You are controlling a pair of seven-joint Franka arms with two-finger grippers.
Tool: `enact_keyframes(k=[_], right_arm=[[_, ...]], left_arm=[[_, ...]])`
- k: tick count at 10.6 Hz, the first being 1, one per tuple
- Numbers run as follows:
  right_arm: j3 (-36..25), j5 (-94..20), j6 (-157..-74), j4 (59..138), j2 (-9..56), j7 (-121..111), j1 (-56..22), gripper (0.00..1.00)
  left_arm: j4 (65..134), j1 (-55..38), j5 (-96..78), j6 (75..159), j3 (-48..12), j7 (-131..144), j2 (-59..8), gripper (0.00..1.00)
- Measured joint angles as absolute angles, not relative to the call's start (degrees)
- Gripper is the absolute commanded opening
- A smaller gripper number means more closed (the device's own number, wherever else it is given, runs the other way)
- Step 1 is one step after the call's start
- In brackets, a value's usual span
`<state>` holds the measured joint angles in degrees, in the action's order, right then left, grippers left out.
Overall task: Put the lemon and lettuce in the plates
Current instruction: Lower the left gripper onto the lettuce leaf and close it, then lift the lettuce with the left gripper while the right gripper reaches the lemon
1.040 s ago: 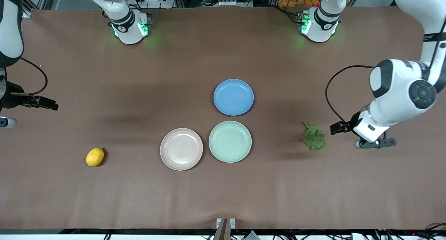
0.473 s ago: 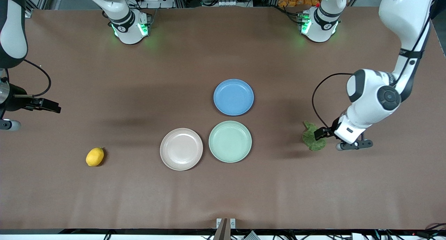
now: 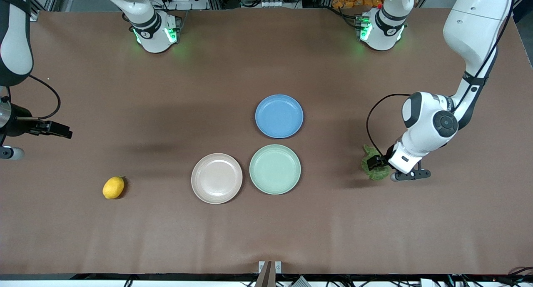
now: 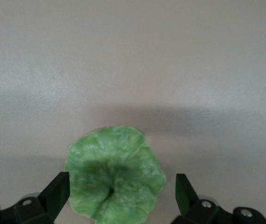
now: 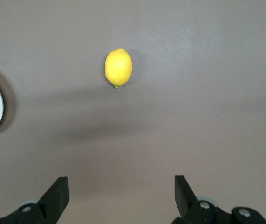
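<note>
My right gripper (image 5: 119, 198) hangs spread and empty above bare brown table (image 3: 266, 237). The lemon (image 3: 113, 187) lies toward that arm's end, then the pink plate (image 3: 216, 178) and green plate (image 3: 275, 169), both unfilled. My left gripper (image 4: 119, 191), wide apart, brackets the lettuce (image 4: 114, 172).
</note>
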<state>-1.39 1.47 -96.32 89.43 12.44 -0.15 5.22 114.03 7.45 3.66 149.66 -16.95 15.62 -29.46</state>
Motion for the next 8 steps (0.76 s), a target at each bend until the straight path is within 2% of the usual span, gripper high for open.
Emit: enact_keyframes(k=[5,8], right_arm=[[-1.46,1.47,-96.32,89.41,12.45,-0.15,5.35,1.0],[-1.61,1.47,-96.29,89.41,12.46,-0.15,5.64,1.0]], left_arm=[[114.55,7.53,7.54,151.31,-16.55,15.73,-32.73,1.0],[114.54,7.4,16.49,151.66,-16.52,20.13,-34.79,1.0]])
